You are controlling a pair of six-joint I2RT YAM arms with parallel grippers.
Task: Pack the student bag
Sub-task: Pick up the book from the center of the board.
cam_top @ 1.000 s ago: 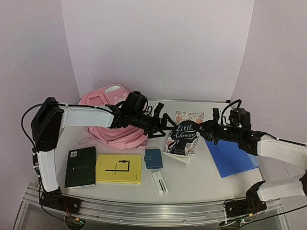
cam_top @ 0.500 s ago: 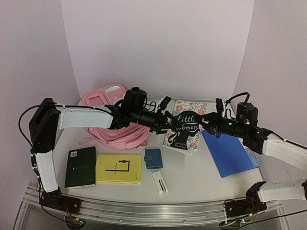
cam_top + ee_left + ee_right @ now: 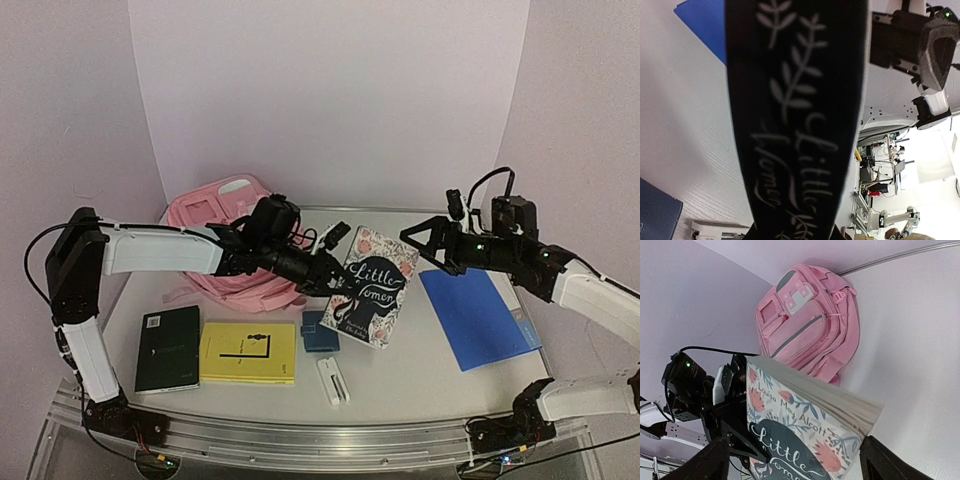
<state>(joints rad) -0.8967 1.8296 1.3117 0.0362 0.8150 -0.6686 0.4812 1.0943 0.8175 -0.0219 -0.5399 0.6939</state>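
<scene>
A: From above, where is the student bag [image 3: 205, 215]?

B: It lies flat at the back left of the desk [image 3: 400, 370], partly behind the left arm.

A: And the arms?

B: The left end effector [image 3: 338, 268] is clamped on the left edge of a book [image 3: 375, 290] titled "Little Women". It holds the book tilted above the desk, just right of the bag. The right end effector [image 3: 418, 245] stands wide and grips nothing, near the book's upper right corner but apart from it.

A: What else is there?

B: A blue folder [image 3: 480, 318] lies under the right arm. Along the front are a dark green notebook [image 3: 168, 348], a yellow booklet [image 3: 248, 352], a small blue case [image 3: 320, 332] and a white item [image 3: 333, 380].

A: The left wrist view?

B: The book's dark spine [image 3: 795, 125], with pale leaves and the title, fills the middle. A corner of the folder [image 3: 700, 25] shows at top left. The black and grey block at top right is probably the right arm's tip, but the angle is poor.

A: And the right wrist?

B: Its own fingers [image 3: 710, 462] sit at the bottom corners, far apart. Ahead is the book [image 3: 805, 430], page edges towards the camera, with the left end effector [image 3: 740, 415] gripping its far side. Beyond it the bag [image 3: 810, 325] lies with its front pockets and grey strips facing up.
</scene>
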